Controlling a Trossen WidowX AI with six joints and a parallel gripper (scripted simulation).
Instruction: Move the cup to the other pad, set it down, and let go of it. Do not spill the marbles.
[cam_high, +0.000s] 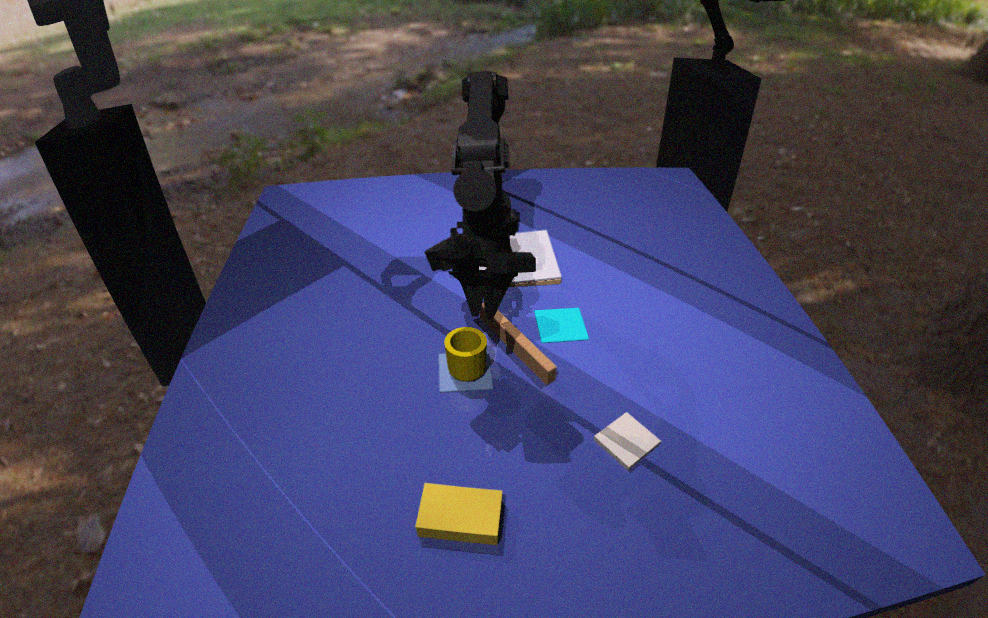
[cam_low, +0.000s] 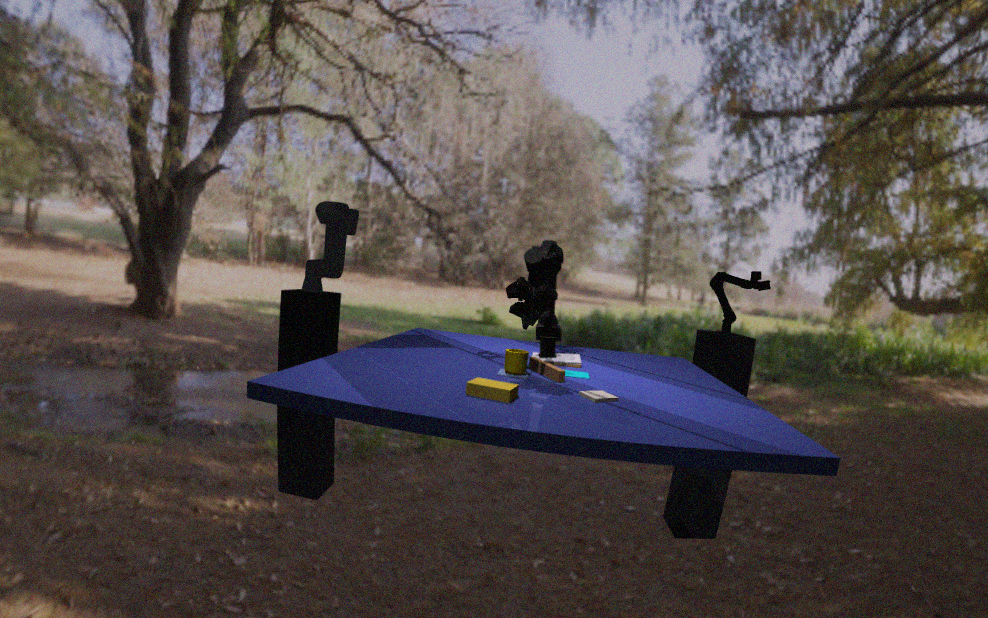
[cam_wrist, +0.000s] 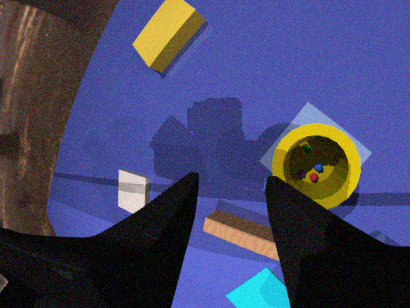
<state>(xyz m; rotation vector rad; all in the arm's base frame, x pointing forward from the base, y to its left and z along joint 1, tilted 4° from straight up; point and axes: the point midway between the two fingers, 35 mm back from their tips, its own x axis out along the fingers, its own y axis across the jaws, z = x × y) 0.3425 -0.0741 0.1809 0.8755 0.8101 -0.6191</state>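
Black-fingered and tilted downward, hung with the pincer part-open, gripping nothing, tips apart from everything. Sat above the near end of the wooden bar, just beside the yellow cup and not yet around it; probably lined up for a side approach to the cup wall. Found the cup upright on its pale pad, likely the start pad, with the marbles low in the bottom, so none spilled. Judged the cyan pad, on the far side of the bar, to be the goal; would mean lifting over the bar rather than sliding. Noted the white base plate behind, under the arm. Further out, well apart, passed a pale tile and a yellow block, neither in the likely path. Rested all on a blue table crossed by long shadows. Beyond, saw bare earth, grass and trees, plus dark posts at the table corners.
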